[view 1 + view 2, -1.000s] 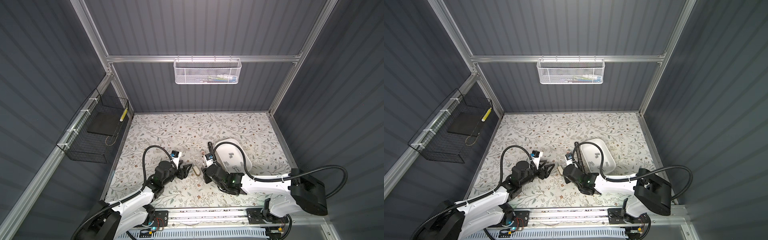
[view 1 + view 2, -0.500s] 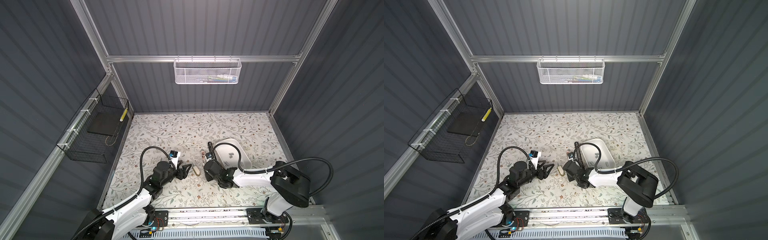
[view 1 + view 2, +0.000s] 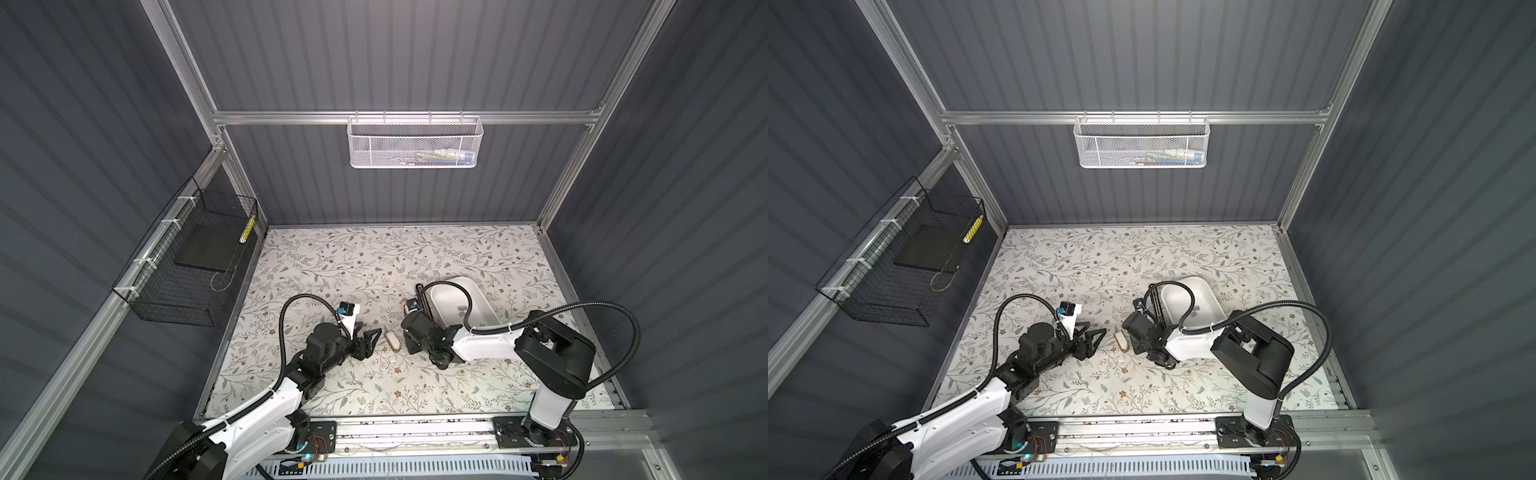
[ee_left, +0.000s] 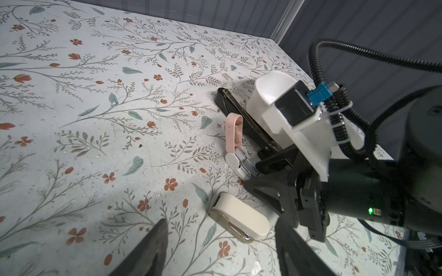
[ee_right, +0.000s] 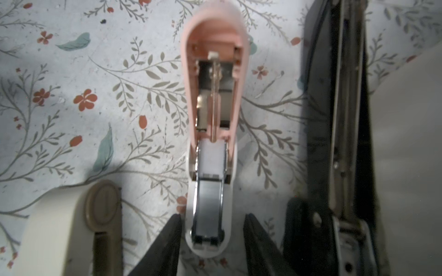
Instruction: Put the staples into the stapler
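While R gripper (image 5: 212, 215) straddles pink stapler (image 5: 210, 100), blk stapler (image 5: 344, 119), cream stapler (image 5: 55, 227) flanking

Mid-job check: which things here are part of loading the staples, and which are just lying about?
In the job: pink stapler, lid open; grey staple strip in its channel; right tool, open, astride its base.
Lying about: black stapler, open, not gripped; cream stapler, shut; white tub; white mesh basket; black wire basket.
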Available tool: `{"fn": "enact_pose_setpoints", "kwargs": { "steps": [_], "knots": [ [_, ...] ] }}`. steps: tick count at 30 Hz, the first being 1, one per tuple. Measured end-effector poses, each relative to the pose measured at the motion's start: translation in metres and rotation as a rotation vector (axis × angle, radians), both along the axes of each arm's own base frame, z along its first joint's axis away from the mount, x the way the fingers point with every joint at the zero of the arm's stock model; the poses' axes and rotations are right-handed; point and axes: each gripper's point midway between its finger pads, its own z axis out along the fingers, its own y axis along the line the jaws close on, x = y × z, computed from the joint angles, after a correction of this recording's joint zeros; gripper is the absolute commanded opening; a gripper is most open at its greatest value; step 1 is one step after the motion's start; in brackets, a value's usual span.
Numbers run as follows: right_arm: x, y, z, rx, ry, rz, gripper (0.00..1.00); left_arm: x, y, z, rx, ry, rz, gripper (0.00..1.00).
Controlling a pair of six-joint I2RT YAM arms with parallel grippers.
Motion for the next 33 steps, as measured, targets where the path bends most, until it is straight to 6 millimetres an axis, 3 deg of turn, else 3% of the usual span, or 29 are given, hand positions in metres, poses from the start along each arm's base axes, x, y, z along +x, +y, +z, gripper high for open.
{"fn": "enact_pose_setpoints", "kwargs": {
  "steps": [14,26,33],
  "knots": [
    [-0.002,0.001,0.0,0.045,-0.055,0.038,0.28,0.013,0.015,-0.007,0.052,0.037,0.121,0.72],
    [-0.026,0.017,0.001,0.08,-0.121,0.153,0.22,0.023,0.018,-0.024,0.11,0.108,0.17,0.74],
    [-0.029,0.018,0.001,0.1,-0.135,0.161,0.19,0.03,0.017,-0.049,0.174,0.17,0.186,0.73]
  ]
}}
